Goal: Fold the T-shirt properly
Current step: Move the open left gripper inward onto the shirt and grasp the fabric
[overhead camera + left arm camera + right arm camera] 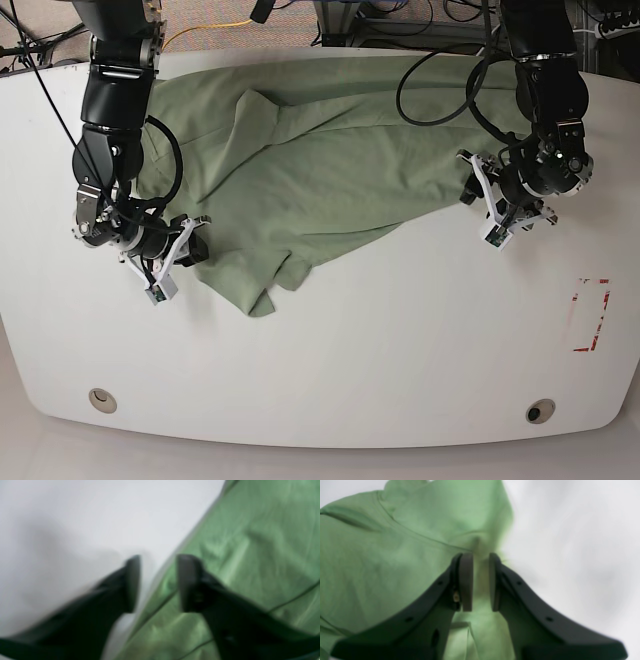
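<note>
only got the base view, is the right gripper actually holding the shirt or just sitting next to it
Observer: Holding it. In the right wrist view the right gripper is closed on a puckered fold of the plain sage-green cotton T-shirt, with cloth filling the gap between the pads.
Operator: and the left one, got cloth too
Observer: No. The left wrist view shows the left gripper open with nothing between its jaws. It straddles the shirt's edge, one finger over cloth and the other over the white table.
</note>
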Robot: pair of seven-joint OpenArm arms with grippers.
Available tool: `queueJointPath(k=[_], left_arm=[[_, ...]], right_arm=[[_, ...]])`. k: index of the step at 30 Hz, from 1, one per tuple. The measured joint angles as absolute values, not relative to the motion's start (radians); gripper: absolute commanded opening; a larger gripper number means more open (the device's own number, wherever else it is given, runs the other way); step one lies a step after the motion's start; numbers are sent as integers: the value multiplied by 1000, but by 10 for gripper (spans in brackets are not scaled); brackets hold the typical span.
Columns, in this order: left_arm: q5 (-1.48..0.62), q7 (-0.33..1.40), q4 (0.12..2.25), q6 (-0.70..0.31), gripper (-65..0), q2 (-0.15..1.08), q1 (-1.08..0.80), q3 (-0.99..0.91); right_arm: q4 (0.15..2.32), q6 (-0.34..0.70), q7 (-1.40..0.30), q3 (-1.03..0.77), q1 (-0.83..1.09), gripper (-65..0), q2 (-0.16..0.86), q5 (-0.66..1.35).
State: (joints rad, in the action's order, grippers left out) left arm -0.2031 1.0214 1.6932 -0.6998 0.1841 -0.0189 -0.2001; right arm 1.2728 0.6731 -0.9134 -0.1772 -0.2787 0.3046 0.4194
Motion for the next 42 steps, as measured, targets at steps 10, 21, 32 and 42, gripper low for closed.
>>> queueJointPath(k=[10,21,32,42], left_arm=[[-211,1021,1602,-700,-247,183,-16,-197],[-233,1003,1528,-698,-551,184,17,-88],[-214,1007,1527,-698,-625,159,25,-102],[-202,1025,1588,-698,-625,159,19,-102]], right_arm=[[1269,673,-919,-178,-258,-550,305,417],[1270,673,-921,-179,-251,-539,305,418],[1266,567,-918,-239,-279,-235,310,406],[1077,561,-817,-241,-380,-235,310,284]])
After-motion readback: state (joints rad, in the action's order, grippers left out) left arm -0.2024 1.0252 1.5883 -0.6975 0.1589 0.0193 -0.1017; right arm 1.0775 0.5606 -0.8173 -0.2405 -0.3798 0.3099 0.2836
